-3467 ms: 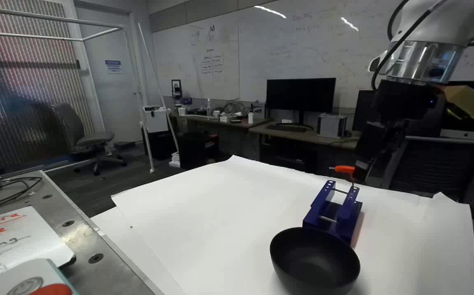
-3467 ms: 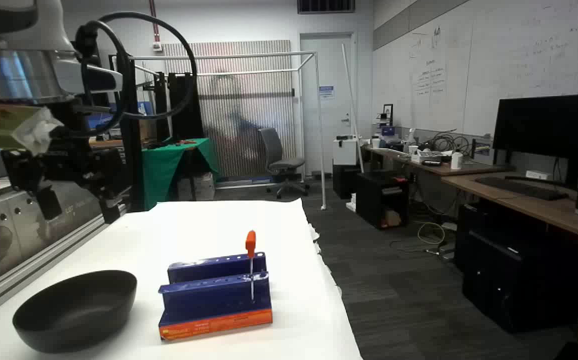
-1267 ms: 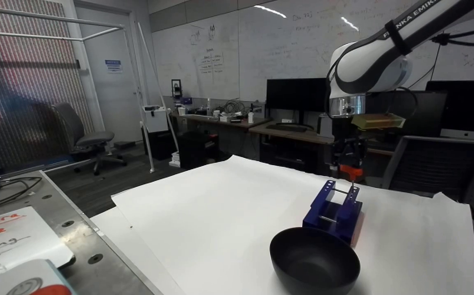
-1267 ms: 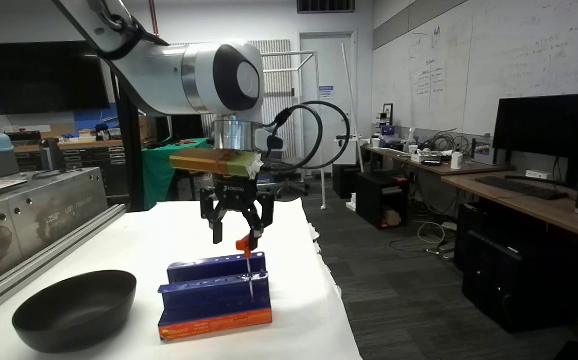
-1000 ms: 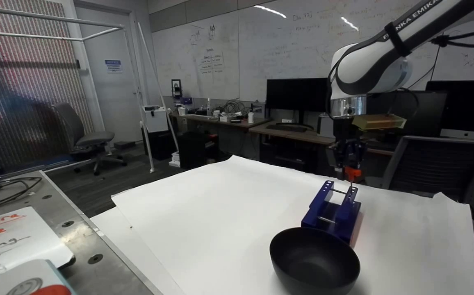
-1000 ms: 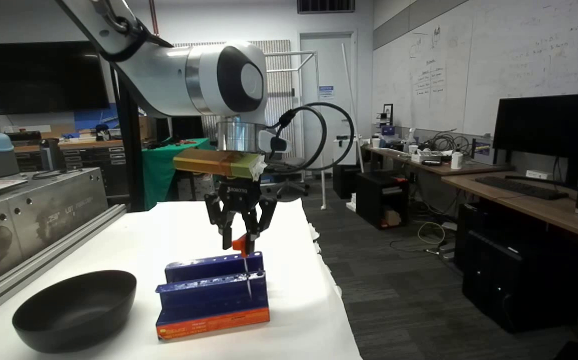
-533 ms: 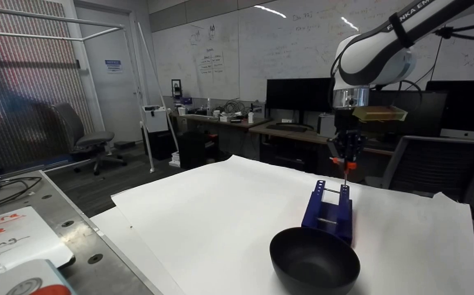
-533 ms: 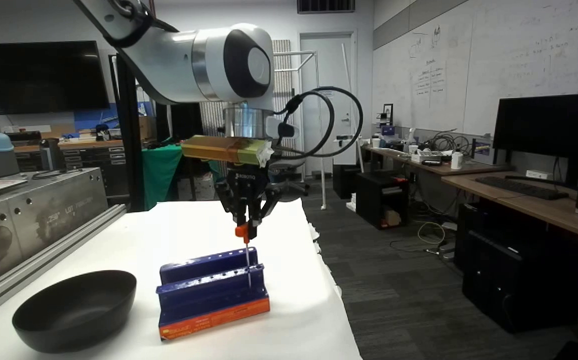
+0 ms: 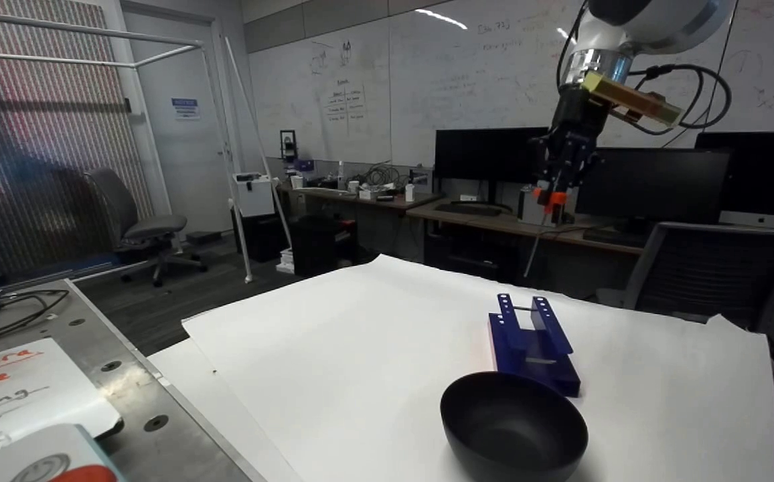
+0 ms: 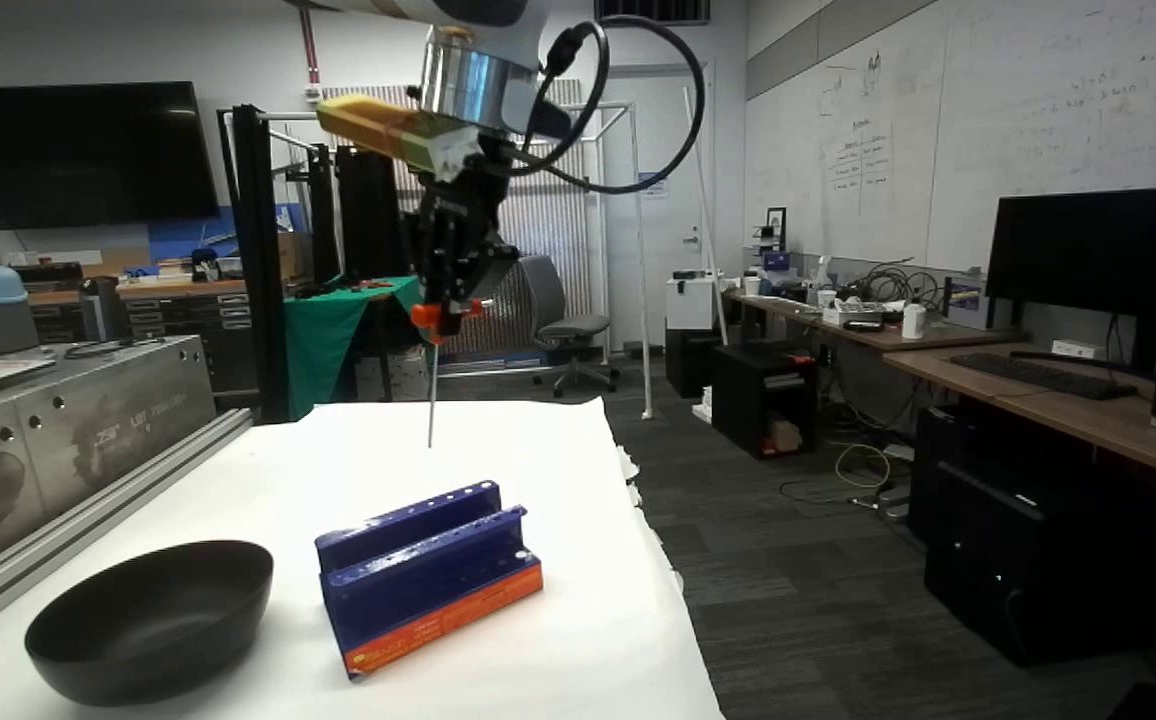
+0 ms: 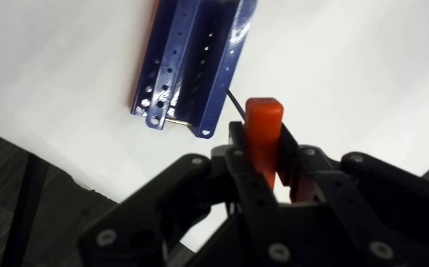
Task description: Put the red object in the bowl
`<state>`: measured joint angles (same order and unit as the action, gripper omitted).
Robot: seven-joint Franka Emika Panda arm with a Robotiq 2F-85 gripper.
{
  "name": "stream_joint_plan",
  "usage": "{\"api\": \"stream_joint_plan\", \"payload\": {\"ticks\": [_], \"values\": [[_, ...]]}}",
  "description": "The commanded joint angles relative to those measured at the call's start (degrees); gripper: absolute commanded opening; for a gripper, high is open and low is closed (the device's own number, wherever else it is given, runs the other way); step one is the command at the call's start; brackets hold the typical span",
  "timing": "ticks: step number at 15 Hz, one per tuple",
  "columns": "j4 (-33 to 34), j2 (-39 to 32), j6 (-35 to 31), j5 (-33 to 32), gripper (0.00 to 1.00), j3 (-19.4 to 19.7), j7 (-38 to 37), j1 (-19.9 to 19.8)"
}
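The red object (image 10: 426, 316) is up in the air over the counter (image 9: 347, 375), and the gripper (image 11: 262, 135) has it! Its fingers (image 11: 238, 135) sit narrow, pressed in on both sides of the orange-red handle (image 9: 554, 199), and in both exterior views that handle pokes out past them either way. Down from it runs the slim shaft (image 10: 433, 395), pointing toward the counter with a lean to it. Over to the wrist view: the shaft's tip appears right at the edge of the blue rack (image 10: 418, 590), yet both exterior views put it above the rack, clear of it. That rack sits on the white-covered counter, an orange strip (image 10: 448, 620) down one side, small holes along its upper edges. And here's the black bowl (image 10: 158, 640), near the rack, a stretch of white between them in an exterior view; the red object hangs higher and well apart from it. Up above the gripper, there's the robot arm (image 9: 685, 30), with a yellow-and-amber block (image 10: 363, 122) at its wrist. Farther back: a dark monitor (image 9: 491, 155), a whiteboard (image 9: 427, 80) with faint writing, a green cloth (image 10: 323, 345) and a gray office chair (image 10: 543, 290).
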<state>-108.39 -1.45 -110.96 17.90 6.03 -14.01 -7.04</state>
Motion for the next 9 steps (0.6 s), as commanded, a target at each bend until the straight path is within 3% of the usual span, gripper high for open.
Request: {"api": "stream_joint_plan", "payload": {"ticks": [1, 9], "values": [[-0.63, 0.83, 1.92, 9.49, 0.05, 0.21, -3.72, 0.07], [-11.22, -2.06, 1.92, 21.21, 0.05, -2.56, -3.96, 2.95]]}}
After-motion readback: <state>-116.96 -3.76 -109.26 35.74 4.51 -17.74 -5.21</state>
